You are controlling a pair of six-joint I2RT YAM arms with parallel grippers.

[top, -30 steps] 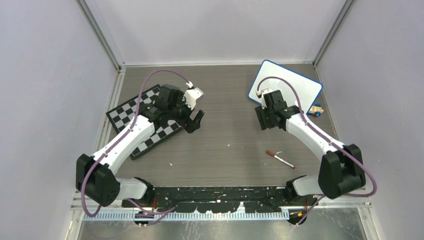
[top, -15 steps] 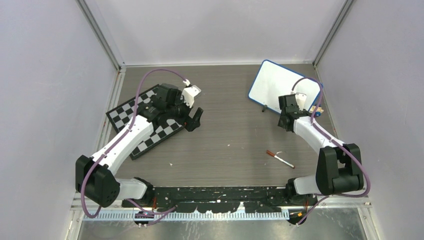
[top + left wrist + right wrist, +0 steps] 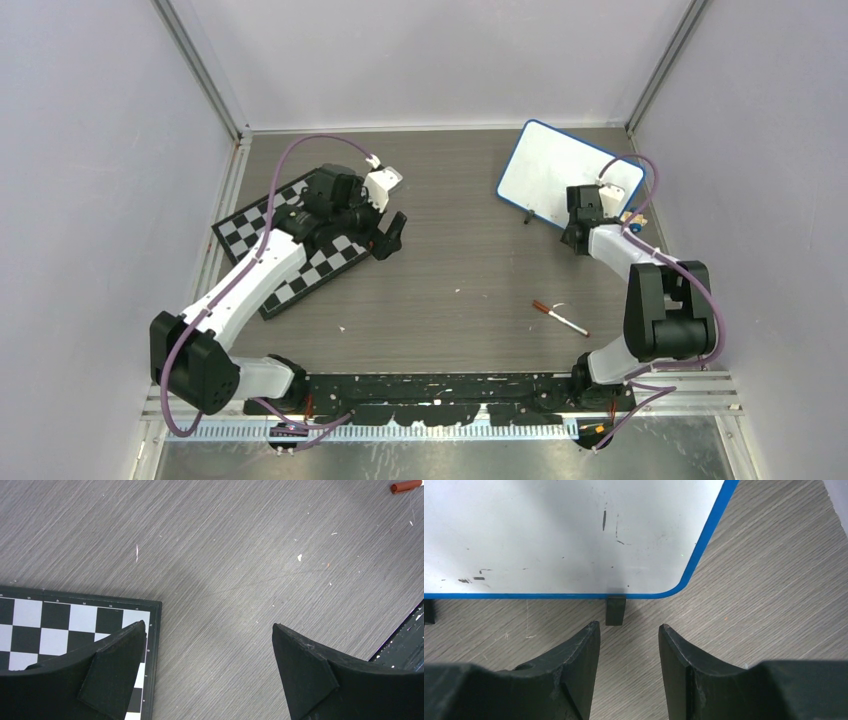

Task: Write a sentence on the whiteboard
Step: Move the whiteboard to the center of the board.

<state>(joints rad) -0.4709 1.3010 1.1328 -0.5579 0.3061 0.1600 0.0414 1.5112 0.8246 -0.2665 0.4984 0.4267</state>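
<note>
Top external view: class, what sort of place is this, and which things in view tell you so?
Probably a robotics lab test cell: a left arm and right arm bolted at the table's near edge, plain walls enclosing it, and practice props laid out: whiteboard, chessboard, marker.

Overhead, right wrist (close) share whiteboard (image 3: pixel 555 170).

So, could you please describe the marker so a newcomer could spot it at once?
On the grey table, look at the near right part, by the right arm's base. The marker lies flat there alone: a thin white stick with a brownish-red cap, unlike the broad whiteboard behind it and the chessboard at left.
</note>
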